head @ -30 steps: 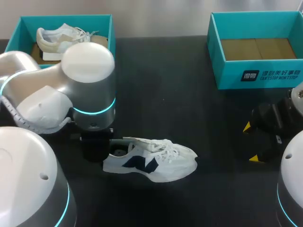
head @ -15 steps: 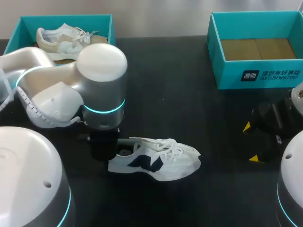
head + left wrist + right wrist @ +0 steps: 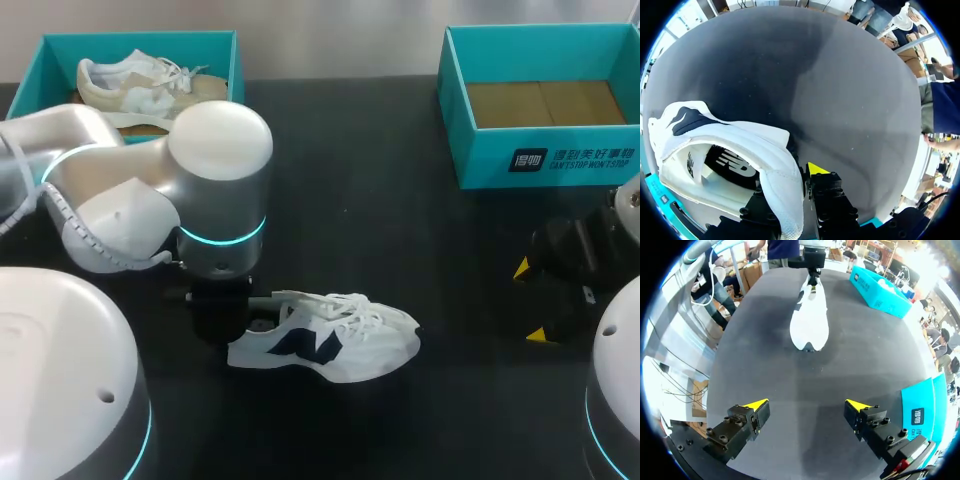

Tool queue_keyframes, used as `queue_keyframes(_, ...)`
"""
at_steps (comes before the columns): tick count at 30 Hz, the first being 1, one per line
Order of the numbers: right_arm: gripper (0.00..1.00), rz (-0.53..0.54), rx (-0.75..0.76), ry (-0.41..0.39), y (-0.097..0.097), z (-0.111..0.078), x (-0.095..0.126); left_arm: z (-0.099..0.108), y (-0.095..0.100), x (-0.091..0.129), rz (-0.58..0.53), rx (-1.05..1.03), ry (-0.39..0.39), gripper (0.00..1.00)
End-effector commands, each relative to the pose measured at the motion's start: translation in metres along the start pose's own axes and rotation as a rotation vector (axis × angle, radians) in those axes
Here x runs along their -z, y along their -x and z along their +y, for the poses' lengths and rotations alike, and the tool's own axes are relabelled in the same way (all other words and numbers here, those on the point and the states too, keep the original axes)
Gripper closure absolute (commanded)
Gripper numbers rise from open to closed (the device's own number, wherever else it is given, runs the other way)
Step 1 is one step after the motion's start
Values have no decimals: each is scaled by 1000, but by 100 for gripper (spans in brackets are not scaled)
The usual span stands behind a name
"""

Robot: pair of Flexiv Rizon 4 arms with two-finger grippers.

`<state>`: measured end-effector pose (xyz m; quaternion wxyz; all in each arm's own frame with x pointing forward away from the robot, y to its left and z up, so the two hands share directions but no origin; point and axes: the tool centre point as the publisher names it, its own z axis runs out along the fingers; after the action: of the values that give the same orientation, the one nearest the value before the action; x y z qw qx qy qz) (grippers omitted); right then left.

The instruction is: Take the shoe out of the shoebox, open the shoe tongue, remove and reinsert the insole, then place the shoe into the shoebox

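While the left claw [image 3: 799, 176] pinches the padded collar of the white shoe [image 3: 335, 352], the right claw [image 3: 807, 409] gapes.

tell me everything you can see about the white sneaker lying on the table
The white sneaker is a low lace-up with a navy side logo, white laces and a pale sole; the upper looks like mesh with smooth panels. It stands on its sole on the black table, toe toward my right side, heel under my left arm. The left gripper pinches its heel collar, and a dark printed insole shows inside.
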<state>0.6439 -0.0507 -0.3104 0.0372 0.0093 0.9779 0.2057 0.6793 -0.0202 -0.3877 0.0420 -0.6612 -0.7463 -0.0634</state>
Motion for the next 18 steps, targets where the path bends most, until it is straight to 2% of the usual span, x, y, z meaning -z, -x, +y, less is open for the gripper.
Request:
queue_keyframes(1, 0, -2, 0, -4, -1, 1, 0, -1, -4, -3, -5, -4, 4, 66)
queue_keyframes(3, 0, -2, 0, -4, -1, 1, 0, -3, -7, -2, -12, -8, 3, 2)
queue_keyframes(11, 0, -2, 0, -4, -1, 1, 0, -9, -19, 29, -88, 10, 28, 0)
queue_keyframes(18, 0, -2, 0, -4, -1, 1, 0, -16, -29, 73, -182, 17, 51, 0)
